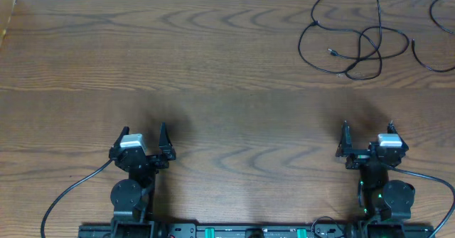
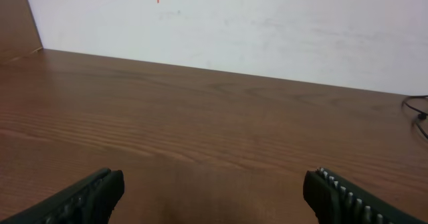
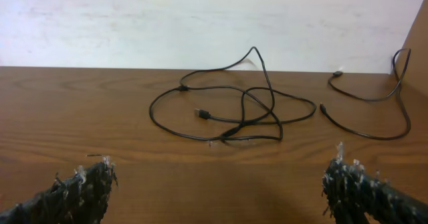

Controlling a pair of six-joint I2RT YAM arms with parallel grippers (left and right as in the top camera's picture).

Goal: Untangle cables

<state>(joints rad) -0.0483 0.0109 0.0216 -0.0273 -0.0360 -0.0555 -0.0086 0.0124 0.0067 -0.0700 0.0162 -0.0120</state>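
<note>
Black thin tangled cables (image 1: 360,52) lie by the wooden table's (image 1: 213,89) far edge, well beyond the spread right gripper (image 1: 367,126) and spread left gripper (image 1: 145,128).

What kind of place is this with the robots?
Probably a robot test bench in a lab or workshop: a brown wood-grain table against a plain white wall, a black left robot arm and black right robot arm mounted at its near edge, thin black cables lying loose.

Cables (image 1: 361,73) lie looped, seemingly tangled, far right
</note>
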